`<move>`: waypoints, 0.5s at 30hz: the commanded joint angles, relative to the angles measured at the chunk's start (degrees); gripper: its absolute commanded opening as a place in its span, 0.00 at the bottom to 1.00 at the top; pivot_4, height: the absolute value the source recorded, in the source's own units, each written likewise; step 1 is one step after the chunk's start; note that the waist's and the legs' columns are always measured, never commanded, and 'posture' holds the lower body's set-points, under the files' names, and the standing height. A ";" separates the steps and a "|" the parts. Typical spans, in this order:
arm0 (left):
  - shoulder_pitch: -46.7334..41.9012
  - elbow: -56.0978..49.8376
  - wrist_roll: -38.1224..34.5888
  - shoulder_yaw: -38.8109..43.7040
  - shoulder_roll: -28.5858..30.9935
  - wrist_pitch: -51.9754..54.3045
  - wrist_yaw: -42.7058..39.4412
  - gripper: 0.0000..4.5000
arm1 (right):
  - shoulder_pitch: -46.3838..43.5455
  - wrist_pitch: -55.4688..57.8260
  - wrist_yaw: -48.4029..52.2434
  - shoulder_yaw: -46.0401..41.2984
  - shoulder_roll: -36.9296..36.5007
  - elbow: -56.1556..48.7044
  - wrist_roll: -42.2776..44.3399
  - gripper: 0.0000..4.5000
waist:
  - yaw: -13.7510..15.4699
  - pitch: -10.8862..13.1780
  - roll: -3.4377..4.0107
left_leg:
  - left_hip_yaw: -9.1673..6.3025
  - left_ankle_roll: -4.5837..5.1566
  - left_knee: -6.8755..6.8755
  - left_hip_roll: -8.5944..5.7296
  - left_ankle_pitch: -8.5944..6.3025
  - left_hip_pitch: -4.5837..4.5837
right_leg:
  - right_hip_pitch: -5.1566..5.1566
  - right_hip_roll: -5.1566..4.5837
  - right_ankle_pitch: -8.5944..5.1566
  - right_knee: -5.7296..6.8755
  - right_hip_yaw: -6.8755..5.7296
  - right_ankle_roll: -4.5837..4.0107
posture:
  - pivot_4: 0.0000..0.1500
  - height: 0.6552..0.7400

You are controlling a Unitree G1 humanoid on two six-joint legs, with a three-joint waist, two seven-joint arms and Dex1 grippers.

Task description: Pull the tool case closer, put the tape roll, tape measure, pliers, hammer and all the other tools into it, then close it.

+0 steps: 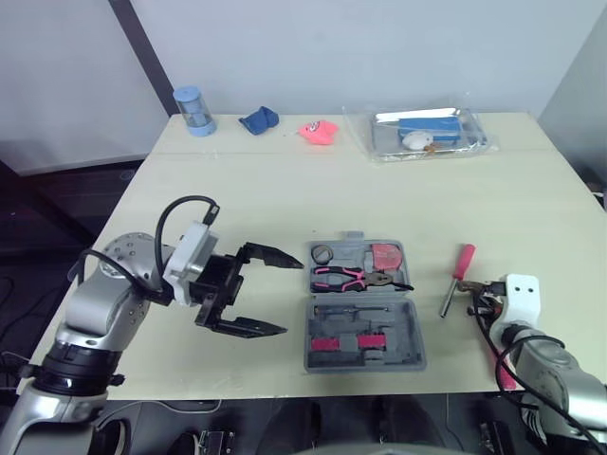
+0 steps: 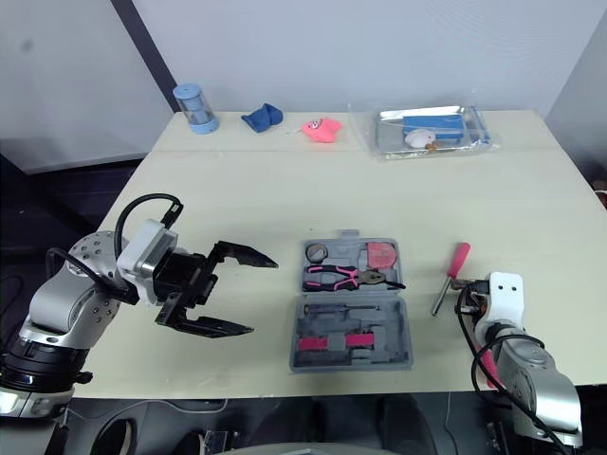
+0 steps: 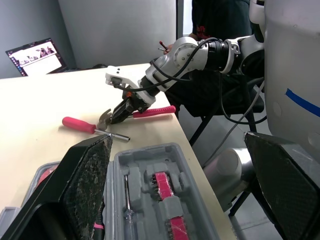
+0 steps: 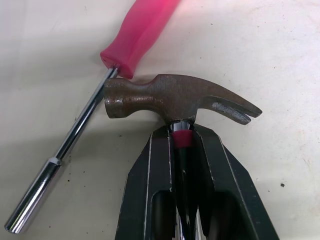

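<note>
We hold the hammer (image 4: 175, 97) in the right gripper (image 4: 181, 136), whose 2 fingers are just loosening around the pink neck right under the steel head. That grip seems chosen because the neck is the narrowest part to pinch, and it keeps the heavy head close to the fingers. The head rests on the table (image 1: 285, 190), at about 3 o'clock from the tool case (image 1: 410, 327). Touching or just beside the head lies the pink-handled screwdriver (image 1: 459, 270), at 3 o'clock from the case. The left gripper (image 1: 292, 295) sits at 9 o'clock from the case with its fingers spread wide and nothing between them, aimed at the case's side, probably to steady it or pull it in. The case lies open and flat near the table's 6 o'clock edge. Its 12 o'clock half holds the tape roll (image 1: 322, 253), the tape measure (image 1: 385, 256) and, below both, the pliers (image 1: 340, 277). Its 6 o'clock half holds a slim driver (image 1: 346, 310) and a pink bit holder (image 1: 346, 343). We judge 2 tools remain outside, the hammer and the screwdriver. Far off at 1 o'clock stands a clear box (image 1: 479, 142) with blue and white items we cannot identify.
</note>
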 commanded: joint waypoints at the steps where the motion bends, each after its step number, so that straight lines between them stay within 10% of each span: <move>1: 0.19 -0.31 -0.36 1.05 -0.14 -0.93 -3.35 1.00 | 1.05 0.23 1.30 -1.22 -1.04 -0.95 0.54 0.43 | 0.02 0.00 0.00 | 0.00 0.00 0.00 0.00 0.00 0.00 | 0.00 0.00 0.00 0.00 0.00 0.00 | 1.00 1.00; 7: 0.98 -0.87 -0.23 1.61 -0.46 -0.78 -3.30 1.00 | 3.02 2.20 4.00 -3.97 -3.40 -4.65 3.17 0.99 | 0.35 0.02 0.03 | -0.01 0.01 0.00 -0.01 0.00 -0.03 | 0.00 -0.02 0.00 -0.02 -0.01 0.00 | 1.00 1.00; 15: 1.95 -1.78 -0.10 2.39 -0.94 0.19 -0.84 1.00 | 8.27 8.44 22.98 -12.97 -21.60 -11.27 13.43 0.99 | 0.19 0.16 0.22 | -0.01 0.02 0.00 -0.01 -0.01 -0.07 | -0.01 -0.01 0.00 -0.04 -0.02 0.00 | 1.00 1.00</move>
